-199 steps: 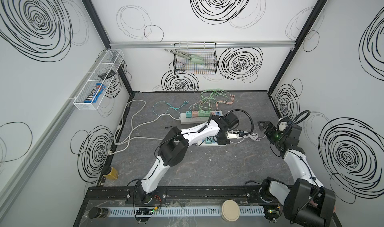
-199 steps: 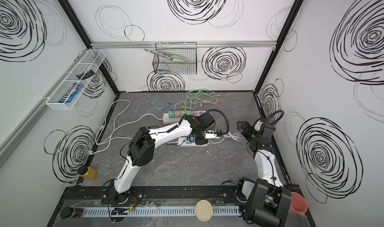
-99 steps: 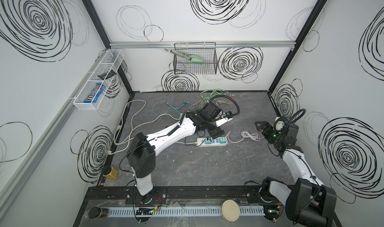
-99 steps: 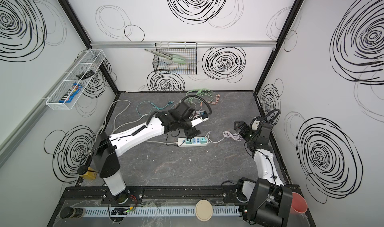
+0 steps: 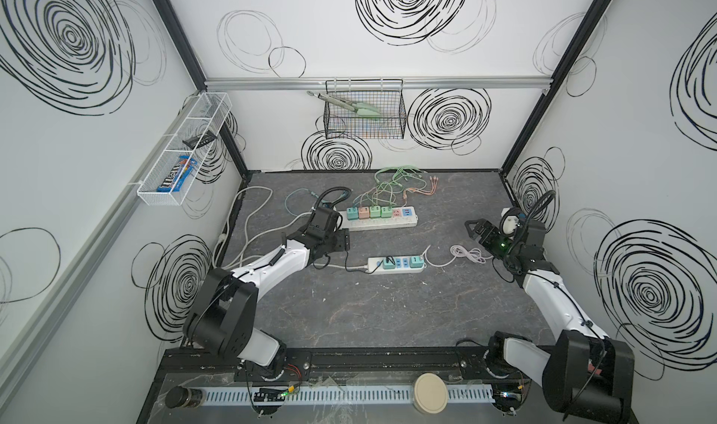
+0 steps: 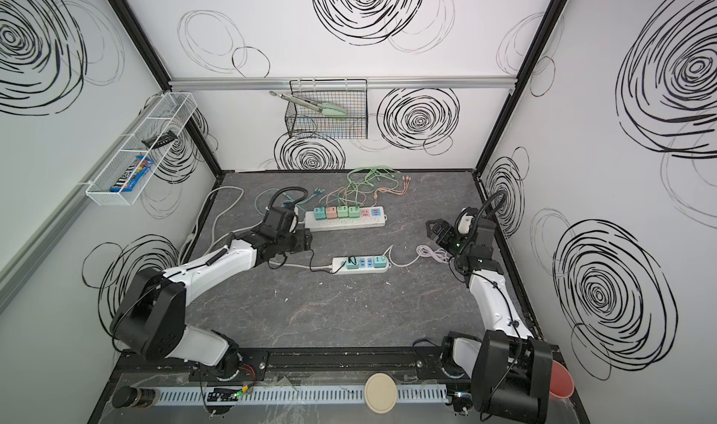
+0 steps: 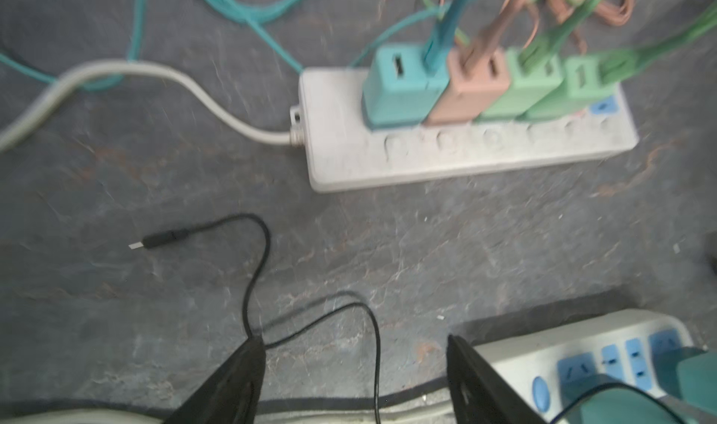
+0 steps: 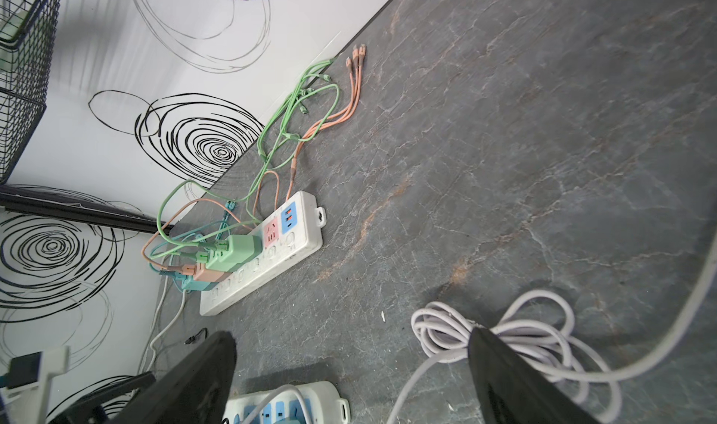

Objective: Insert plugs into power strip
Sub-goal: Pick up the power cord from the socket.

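Two white power strips lie on the dark floor. The far power strip (image 5: 382, 219) (image 7: 465, 158) carries a teal plug (image 7: 399, 88), a pink plug (image 7: 473, 88) and two green plugs (image 7: 520, 92), side by side. The near power strip (image 5: 395, 265) (image 6: 361, 265) holds two teal plugs (image 5: 388, 263), one near each end. My left gripper (image 5: 346, 241) (image 7: 353, 344) hangs open and empty between the strips, left of both. My right gripper (image 5: 474, 230) (image 8: 349, 336) is open and empty, right of the near strip.
A coiled white cable (image 5: 467, 254) (image 8: 504, 333) lies by the right gripper. A thin black cable (image 7: 256, 267) runs under the left jaws. Grey cords (image 5: 248, 224) trail left. A wire basket (image 5: 364, 119) hangs on the back wall, a white rack (image 5: 182, 150) on the left.
My left arm has drawn back leftward from the near strip's right end, and its jaws have opened. The right arm has barely moved.
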